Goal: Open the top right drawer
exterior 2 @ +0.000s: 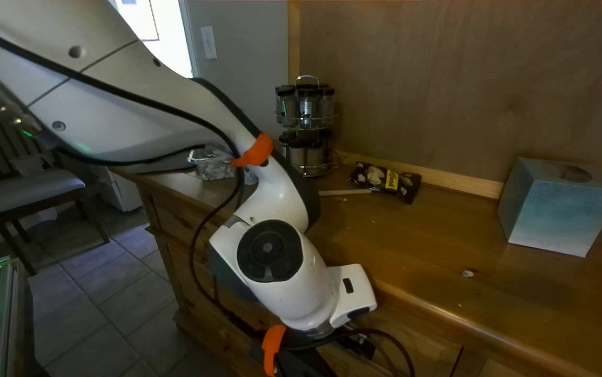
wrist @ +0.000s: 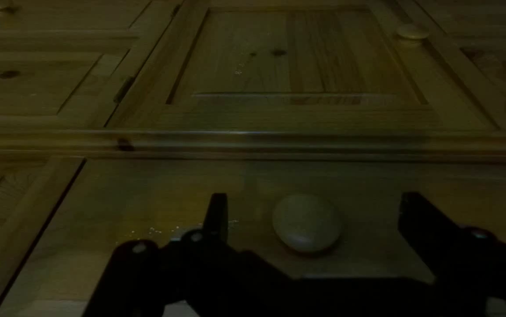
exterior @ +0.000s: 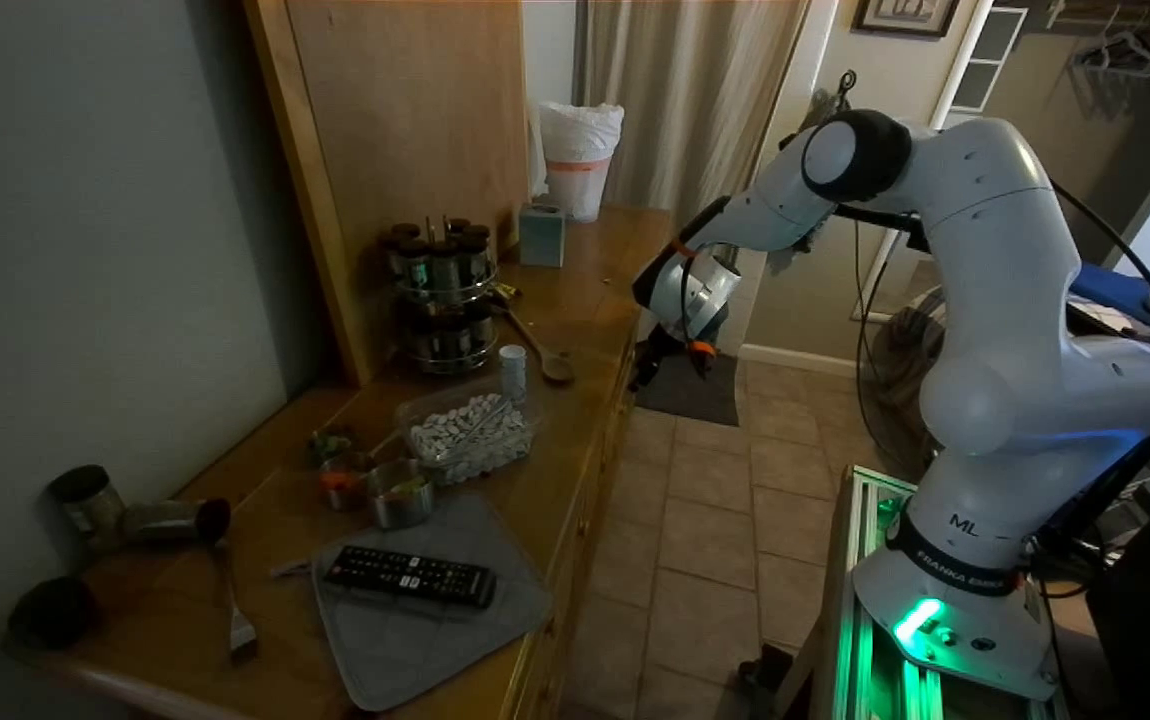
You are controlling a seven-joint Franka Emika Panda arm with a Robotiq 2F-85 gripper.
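Top right drawer (wrist: 253, 207) | brown wood | round knob (wrist: 308, 223) | apparently closed (dim)

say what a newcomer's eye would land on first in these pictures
Probably the white Franka arm, large in both exterior views, then the bright green light on its base. In the wrist view, likely the round knob on the drawer front, framed by the open gripper.

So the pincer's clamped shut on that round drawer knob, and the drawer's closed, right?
No, the pincer isn't clamped shut: in the wrist view it stands open, with gaps showing on both sides of the round knob. The drawer is closed, as you said.
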